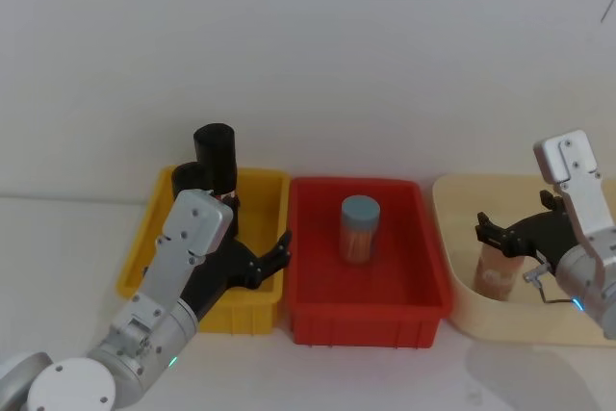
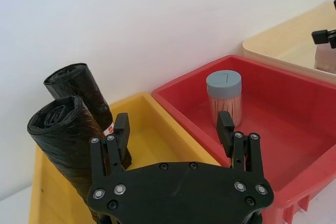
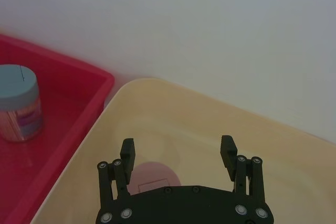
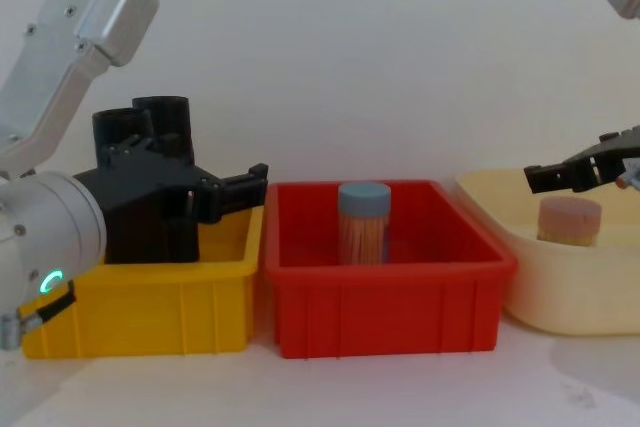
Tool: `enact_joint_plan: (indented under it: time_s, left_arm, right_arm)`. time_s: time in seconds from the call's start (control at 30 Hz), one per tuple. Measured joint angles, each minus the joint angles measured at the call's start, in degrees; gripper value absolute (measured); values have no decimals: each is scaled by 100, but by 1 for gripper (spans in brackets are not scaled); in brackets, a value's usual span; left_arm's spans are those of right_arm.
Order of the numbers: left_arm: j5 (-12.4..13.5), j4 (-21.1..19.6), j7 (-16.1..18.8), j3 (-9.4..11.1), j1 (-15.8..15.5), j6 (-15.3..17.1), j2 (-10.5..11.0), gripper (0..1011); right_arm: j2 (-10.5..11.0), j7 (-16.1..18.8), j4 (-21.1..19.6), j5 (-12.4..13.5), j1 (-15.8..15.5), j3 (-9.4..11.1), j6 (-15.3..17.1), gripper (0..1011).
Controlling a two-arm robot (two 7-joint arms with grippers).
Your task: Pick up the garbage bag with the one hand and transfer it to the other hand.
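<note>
The garbage bag (image 2: 58, 129) stands upright in the yellow bin (image 2: 157, 109), right beside a second roll (image 2: 73, 80). The left gripper (image 2: 173, 125) hangs over that bin next to the bag, jaws wide, so the grab is not yet made. Next it should close round the bag; the right gripper (image 3: 177, 148), jaws wide, sits well away.

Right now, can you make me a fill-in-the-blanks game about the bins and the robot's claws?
1. ____ black garbage bag rolls stand in the yellow bin.
2. The blue-lidded jar stands in the middle bin, which is coloured ____.
3. The left claw, near the rolls, has its fingers ____.
4. The right claw hangs over a container with a ____ top.
Missing words: two, red, open, pink.
</note>
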Motion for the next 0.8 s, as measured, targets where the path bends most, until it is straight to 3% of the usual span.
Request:
enact_joint_plan:
  time_s: [0.5, 0.8]
  left_arm:
    - [0, 0, -4, -1, -1, 0, -1, 1002]
    - [-90, -53, -271, -31, -74, 20, 72, 1002]
  right_arm:
    - [-8, -17, 99, -48, 22, -23, 2, 1000]
    - [-12, -22, 119, -58, 26, -29, 2, 1000]
